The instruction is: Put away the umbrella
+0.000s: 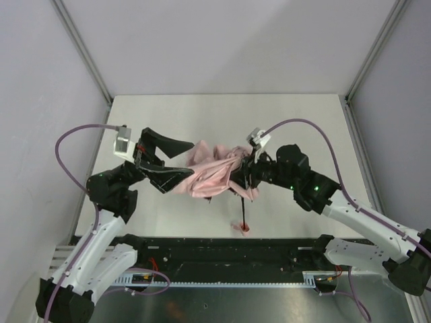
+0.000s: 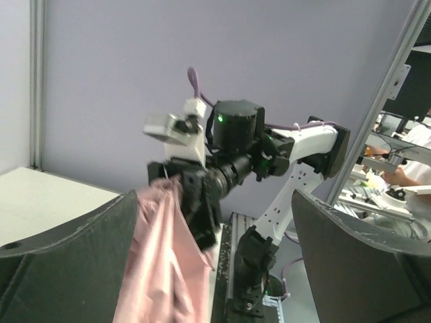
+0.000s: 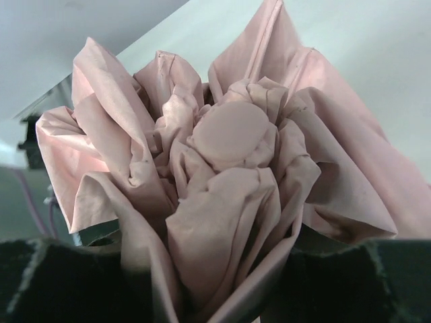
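The umbrella (image 1: 212,171) is a bunched pale pink bundle held above the table's middle. Its thin black shaft (image 1: 242,208) hangs down to the small pink handle (image 1: 242,229) near the front edge. My right gripper (image 1: 246,172) is shut on the bundle's right side. In the right wrist view the folded fabric (image 3: 229,175) is squeezed between the dark fingers (image 3: 54,282). My left gripper (image 1: 176,161) is wide open at the bundle's left end. In the left wrist view, pink fabric (image 2: 161,256) hangs against the left finger (image 2: 67,256), while the right finger (image 2: 357,256) stands apart.
The white table (image 1: 168,114) is bounded by grey walls and metal posts at the back corners. A black rail (image 1: 222,249) with the arm bases runs along the front edge. The right arm (image 2: 269,155) fills the middle of the left wrist view.
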Tool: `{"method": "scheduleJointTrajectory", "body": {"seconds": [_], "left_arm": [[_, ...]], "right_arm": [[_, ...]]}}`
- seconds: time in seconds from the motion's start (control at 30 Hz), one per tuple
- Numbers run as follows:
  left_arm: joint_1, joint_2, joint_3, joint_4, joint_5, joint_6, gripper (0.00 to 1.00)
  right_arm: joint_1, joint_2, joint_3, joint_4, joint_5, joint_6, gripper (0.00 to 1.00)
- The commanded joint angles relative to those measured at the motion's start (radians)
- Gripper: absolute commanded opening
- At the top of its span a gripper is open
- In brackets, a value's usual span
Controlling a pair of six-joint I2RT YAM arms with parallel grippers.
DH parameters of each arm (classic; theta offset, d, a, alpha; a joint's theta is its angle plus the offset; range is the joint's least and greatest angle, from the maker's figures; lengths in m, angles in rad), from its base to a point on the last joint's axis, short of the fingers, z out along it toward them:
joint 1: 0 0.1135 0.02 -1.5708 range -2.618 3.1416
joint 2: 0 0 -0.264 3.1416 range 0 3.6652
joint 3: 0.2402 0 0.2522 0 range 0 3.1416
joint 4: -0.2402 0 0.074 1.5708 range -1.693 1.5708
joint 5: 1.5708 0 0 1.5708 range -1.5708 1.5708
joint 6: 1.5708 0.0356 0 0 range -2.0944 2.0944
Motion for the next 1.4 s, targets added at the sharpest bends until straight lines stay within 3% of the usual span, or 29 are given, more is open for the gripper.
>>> {"method": "scheduleJointTrajectory", "body": {"seconds": [0.0,0.13,0.27,0.33,0.4,0.67,0.77,0.83,0.97,1.07,1.27,1.37], "left_arm": [[-0.116,-0.057,-0.017,-0.226,-0.120,0.247,0.99],[-0.439,-0.017,0.133,-0.746,-0.586,0.712,0.99],[-0.590,0.089,0.188,-0.863,-0.794,0.837,0.99],[-0.606,0.148,0.226,-0.943,-0.895,0.845,0.93],[-0.611,0.206,0.274,-1.041,-0.990,0.843,0.78],[-0.596,0.242,0.272,-1.168,-1.089,0.873,0.44],[-0.591,0.227,0.257,-1.190,-1.085,0.879,0.39],[-0.586,0.202,0.246,-1.198,-1.094,0.872,0.47],[-0.564,0.098,0.221,-1.204,-1.096,0.856,0.82],[-0.543,-0.013,0.207,-1.218,-1.129,0.839,0.96],[-0.510,-0.199,0.176,-1.242,-1.111,0.781,0.99],[-0.506,-0.256,0.151,-1.243,-1.082,0.729,0.99]], "right_arm": [[-0.033,-0.032,0.117,-0.053,0.134,0.070,0.00],[-0.034,-0.016,0.158,-0.096,0.121,0.128,0.00],[-0.032,-0.013,0.189,-0.146,0.100,0.155,0.00],[-0.033,-0.021,0.192,-0.175,0.090,0.148,0.00],[-0.038,-0.040,0.193,-0.210,0.086,0.135,0.00],[-0.125,-0.154,0.199,-0.338,-0.179,0.093,0.00],[-0.143,-0.183,0.205,-0.351,-0.266,0.115,0.00],[-0.145,-0.190,0.218,-0.375,-0.249,0.115,0.00],[-0.150,-0.160,0.272,-0.466,-0.053,0.061,0.00],[-0.152,-0.099,0.323,-0.512,0.233,0.023,0.00],[-0.179,0.094,0.450,-0.472,0.820,-0.136,0.00],[-0.226,0.221,0.548,-0.412,1.034,-0.284,0.00]]}}
